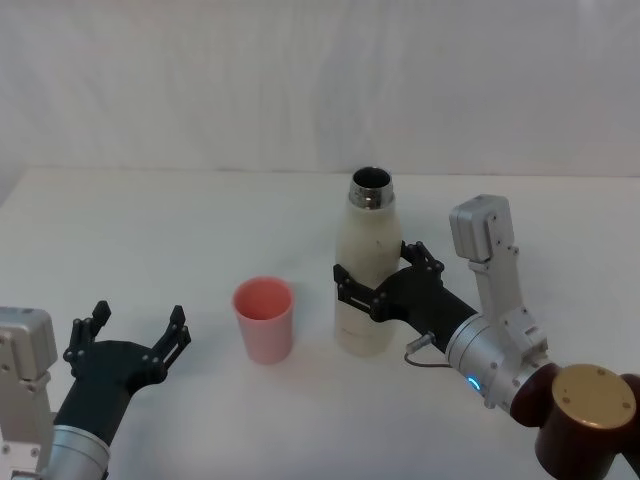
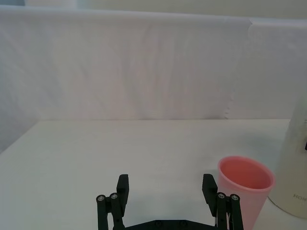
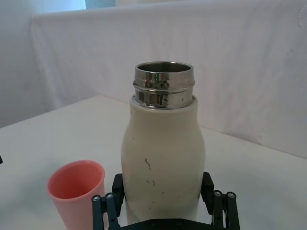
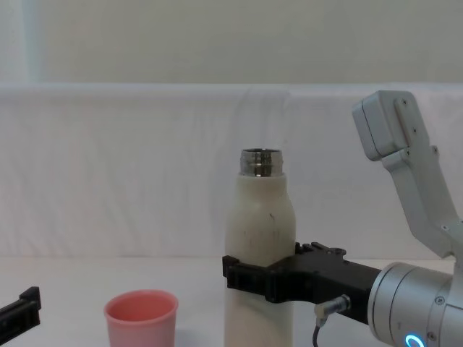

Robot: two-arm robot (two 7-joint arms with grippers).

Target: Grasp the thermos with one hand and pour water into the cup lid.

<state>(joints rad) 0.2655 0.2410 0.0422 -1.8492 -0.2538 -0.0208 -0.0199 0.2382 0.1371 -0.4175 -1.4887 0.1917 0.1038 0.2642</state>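
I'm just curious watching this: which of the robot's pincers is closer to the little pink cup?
Hard to call. The right pincer is open around the thermos just right of the cup lid; the left pincer is open, left of it.

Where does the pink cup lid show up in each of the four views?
Head view: cup lid left of centre, beside the thermos.
Left wrist view: lower right, past the left gripper.
Right wrist view: bottom left.
Chest view: bottom left of centre.
Shared landmark: the thermos, standing next to it.
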